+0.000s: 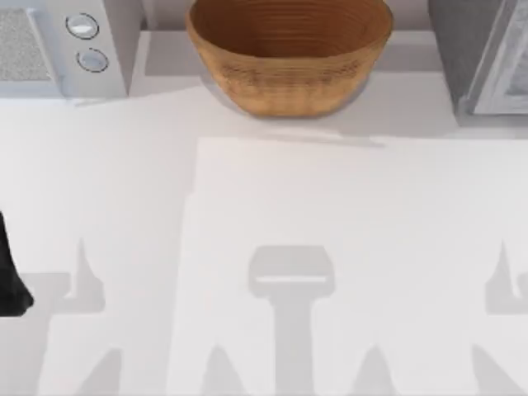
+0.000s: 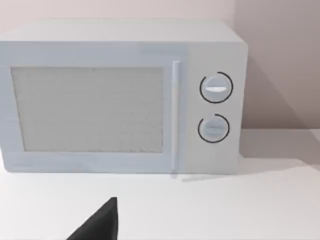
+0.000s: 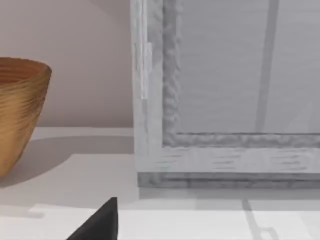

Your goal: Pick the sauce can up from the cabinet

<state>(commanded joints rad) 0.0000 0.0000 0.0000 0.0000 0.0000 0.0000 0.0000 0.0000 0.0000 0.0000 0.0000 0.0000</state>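
On the table (image 1: 264, 247), the microwave (image 1: 62, 45) stands far left, the basket (image 1: 289, 54) far middle, the cabinet (image 1: 487, 54) far right.

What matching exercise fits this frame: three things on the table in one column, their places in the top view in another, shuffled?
Things:
1. microwave
2. basket
3. cabinet

Places along the back of the table, top view:
A. right corner
B. left corner
C. middle

Pairs: 1-B, 2-C, 3-A.

The left wrist view faces the microwave; the right wrist view faces the cabinet with the basket beside it. A dark part of the left arm sits at the table's left edge.
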